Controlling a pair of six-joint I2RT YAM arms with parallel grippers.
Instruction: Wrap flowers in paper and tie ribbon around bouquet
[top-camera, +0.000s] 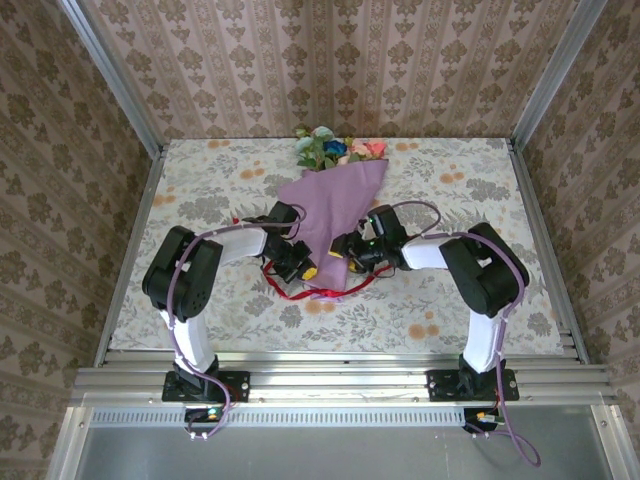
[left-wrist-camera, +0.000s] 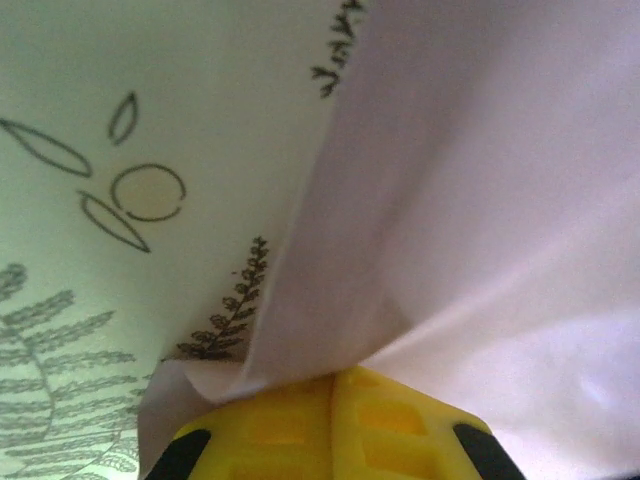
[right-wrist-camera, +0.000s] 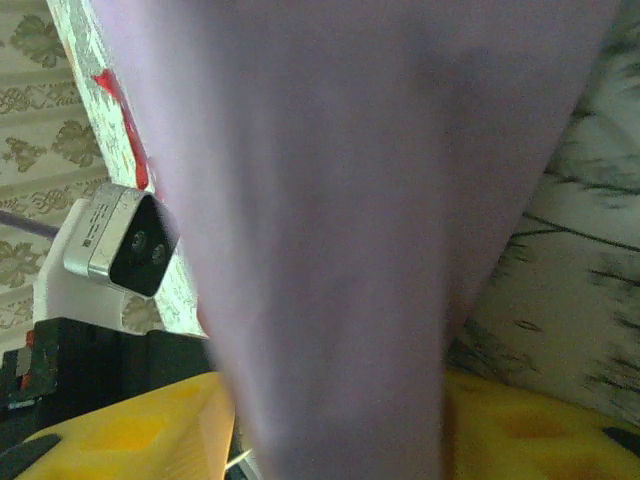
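The bouquet (top-camera: 336, 212) lies mid-table as a lilac paper cone, with the flowers (top-camera: 335, 150) poking out of its wide far end. The red ribbon (top-camera: 312, 293) loops on the cloth under the narrow near end; a strip of this ribbon (right-wrist-camera: 127, 135) shows to the left of the cone. My left gripper (top-camera: 298, 262) sits at the cone's left edge, and its yellow fingers (left-wrist-camera: 280, 430) are pressed together on a fold of the paper (left-wrist-camera: 480, 230). My right gripper (top-camera: 354, 254) is at the cone's right side, a yellow finger (right-wrist-camera: 130, 430) on each side of the bouquet's (right-wrist-camera: 340, 220) narrow stem part.
The table wears a floral printed cloth (top-camera: 450, 190), fenced by metal rails and wallpapered walls. The left arm's wrist camera (right-wrist-camera: 125, 240) is close beside the cone. Both arms bend inward toward the middle, with free cloth to the far left and right.
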